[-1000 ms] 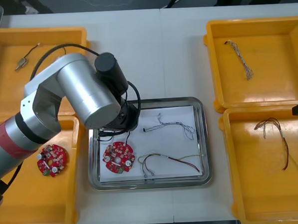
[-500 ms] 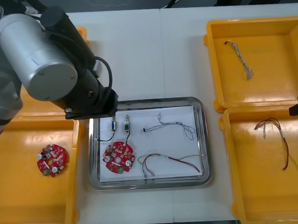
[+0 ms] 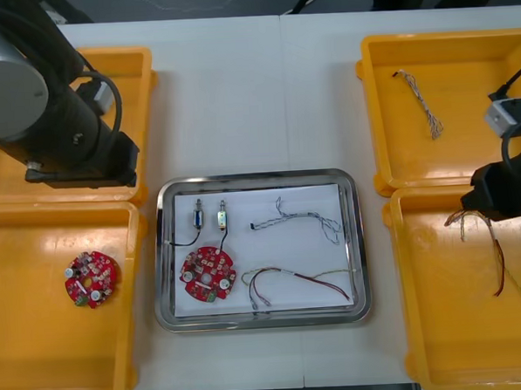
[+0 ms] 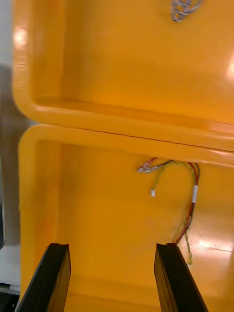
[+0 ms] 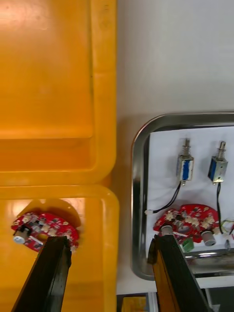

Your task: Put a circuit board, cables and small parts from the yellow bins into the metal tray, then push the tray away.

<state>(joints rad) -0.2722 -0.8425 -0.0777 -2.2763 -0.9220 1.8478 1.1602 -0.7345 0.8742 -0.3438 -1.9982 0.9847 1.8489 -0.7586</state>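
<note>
While left pincer [image 5: 109,242] gapes, board [image 3: 208,273] in tray [image 3: 255,176]

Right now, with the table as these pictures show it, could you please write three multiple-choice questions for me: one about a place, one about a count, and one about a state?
1. Where does the circuit board outside the metal tray lie?
A. In the near left yellow bin
B. In the far right yellow bin
C. On the bare table

2. How many small metal parts lie in the metal tray?
A. One
B. Two
C. Four

3. How do the fingers of the right gripper stand?
A. Shut on a cable
B. Shut on nothing
C. Open

Answers:
1 A: it rests on that bin's floor.
2 B: two lie side by side in the tray.
3 C: the fingers stand apart above the near right bin, with the red and yellow cable beyond them, untouched.

The left gripper, also open, hangs beside the tray.
</note>
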